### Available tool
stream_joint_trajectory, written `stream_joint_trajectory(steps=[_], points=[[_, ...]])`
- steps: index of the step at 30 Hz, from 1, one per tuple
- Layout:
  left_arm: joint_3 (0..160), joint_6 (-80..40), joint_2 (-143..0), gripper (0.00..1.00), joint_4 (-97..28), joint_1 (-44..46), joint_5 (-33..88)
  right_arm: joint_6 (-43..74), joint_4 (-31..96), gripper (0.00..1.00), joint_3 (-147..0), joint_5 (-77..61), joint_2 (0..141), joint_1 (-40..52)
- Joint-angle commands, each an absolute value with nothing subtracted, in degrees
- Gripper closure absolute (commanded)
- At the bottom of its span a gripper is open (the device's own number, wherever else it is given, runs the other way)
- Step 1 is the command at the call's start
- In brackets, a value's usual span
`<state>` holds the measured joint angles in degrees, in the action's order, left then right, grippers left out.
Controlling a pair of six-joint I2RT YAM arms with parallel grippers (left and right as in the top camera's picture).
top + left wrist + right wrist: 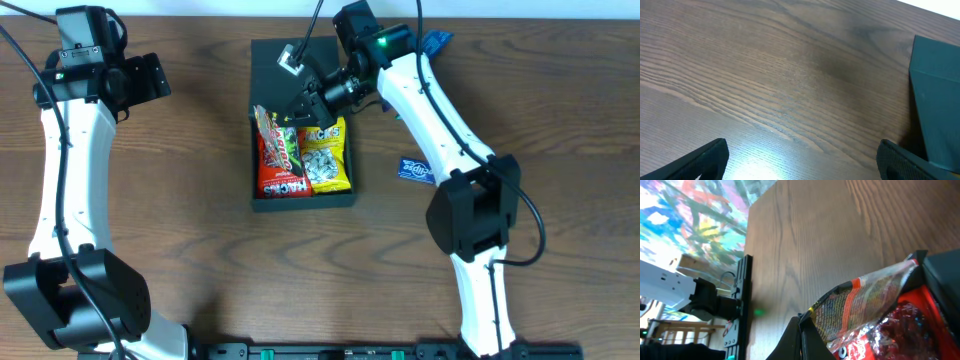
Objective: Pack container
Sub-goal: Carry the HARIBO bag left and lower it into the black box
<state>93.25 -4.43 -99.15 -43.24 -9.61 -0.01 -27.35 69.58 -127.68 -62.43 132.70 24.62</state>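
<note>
Camera above the table shows you the matte dark grey-green square cardboard container (262, 203) in the middle of the brown wooden table (200, 220). Its hinged flap lid (268, 60) lies open on the far side. Inside the container you see a red glossy snack packet (282, 165) on the left and a yellow plastic snack packet (330, 160) just beside it on the right. The right gripper (300, 108) is over the far part of the container, at the top end of the red packet. The left gripper (152, 75) is well apart from the container, on its left. A small blue packet (414, 170) lies on the table to the right of the container.

From the left wrist camera you see the left gripper (802, 147) with its two fingers wide apart over the wood. One corner of the container (940, 100) is at the right border.

From the right wrist camera you see the right gripper (802, 325) with its fingers pressed together on the edge of the red packet (865, 300).
</note>
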Motion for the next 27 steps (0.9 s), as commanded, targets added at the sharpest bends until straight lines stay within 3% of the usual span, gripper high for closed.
stream_joint_trajectory(steps=[1, 8, 20, 21, 22, 23, 24, 25, 26, 27], points=[[93.9, -3.8, -99.7, 0.05, -43.2, -9.8, -0.6, -28.3, 70.1, 0.99, -127.4, -66.5, 135.5, 24.7], [93.9, -3.8, -99.7, 0.04, -43.3, -9.8, -0.6, -24.0, 70.1, 0.99, -127.4, -63.5, 141.0, 23.1], [93.9, -3.8, -99.7, 0.05, -43.2, -9.8, -0.6, -10.7, 68.1, 0.98, -127.4, -41.3, 142.8, 19.4], [93.9, -3.8, -99.7, 0.05, -43.2, -9.8, -0.6, -10.7, 68.1, 0.84, -127.4, -40.3, 142.8, 19.4], [93.9, -3.8, -99.7, 0.05, -43.2, -9.8, -0.6, -10.7, 68.1, 0.55, -127.4, -39.5, 142.8, 19.4], [93.9, -3.8, -99.7, 0.05, -43.2, -9.8, -0.6, -10.4, 68.1, 0.38, -127.5, -38.5, 142.7, 19.4], [93.9, -3.8, -99.7, 0.05, -43.2, -9.8, -0.6, -9.7, 68.1, 0.34, -127.5, -37.8, 142.7, 19.4], [93.9, -3.8, -99.7, 0.05, -43.2, -9.8, -0.6, -9.1, 68.1, 0.18, -127.6, -37.2, 142.7, 19.4], [93.9, -3.8, -99.7, 0.05, -43.2, -9.8, -0.6, -8.7, 68.2, 0.09, -128.0, -37.3, 142.5, 19.4], [93.9, -3.8, -99.7, 0.05, -43.2, -9.8, -0.6, -8.1, 68.1, 0.09, -128.8, -37.3, 141.9, 19.2]])
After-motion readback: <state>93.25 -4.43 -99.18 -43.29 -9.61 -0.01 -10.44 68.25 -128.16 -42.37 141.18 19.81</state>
